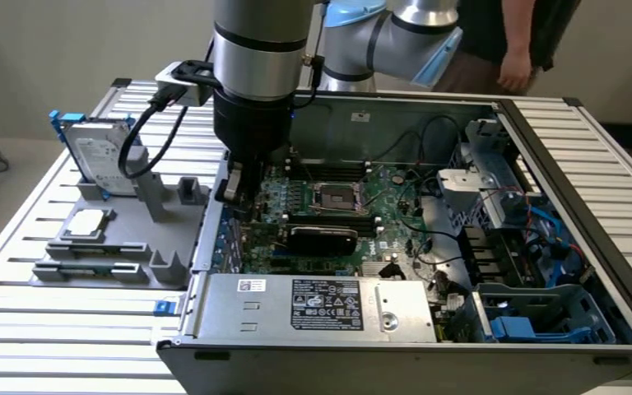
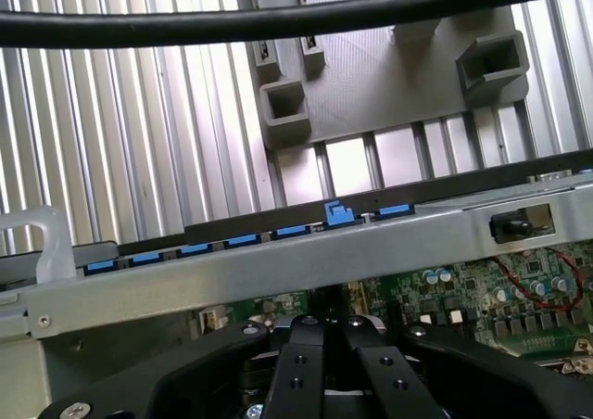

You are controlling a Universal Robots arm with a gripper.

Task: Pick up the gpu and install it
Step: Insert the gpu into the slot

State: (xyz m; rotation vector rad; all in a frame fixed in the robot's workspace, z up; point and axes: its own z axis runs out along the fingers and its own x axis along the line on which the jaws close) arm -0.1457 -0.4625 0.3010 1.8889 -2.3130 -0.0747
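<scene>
**Closed hand low at the case's rear edge, card seated on the board**

Nearest in the exterior view stands the silver box-shaped power supply (image 1: 310, 307) with its black label, fixed along the front of the open black computer case (image 1: 579, 156). Just behind it lies the green motherboard (image 1: 388, 193). On that board sits the gpu (image 1: 322, 239), a flat rectangular card with a black cover, lying across the board's lower part, between the power supply and the square silver processor socket (image 1: 335, 197). It appears set in a slot, though the seating itself cannot be made out.

Above the board's edge on the exterior view's left hangs the robot's black hand (image 1: 234, 188), on a silver and black arm (image 1: 256, 49). Its fingers (image 2: 298, 368) are together, pressed against each other in the wrist view, with nothing seen between them. The hand is close to the case's rear wall and apart from the gpu.

In the wrist view a row of blue plastic slot clips (image 2: 341, 215) runs along the grey metal rear rail (image 2: 278, 261) of the case.

Further to the exterior view's left, on the ribbed aluminium worktop (image 1: 30, 321), rests a grey plastic parts holder (image 1: 113, 247), carrying a silver hard drive in a blue frame (image 1: 102, 160) standing upright.

At the far edge stands a person (image 1: 513, 41) in dark clothing.
</scene>
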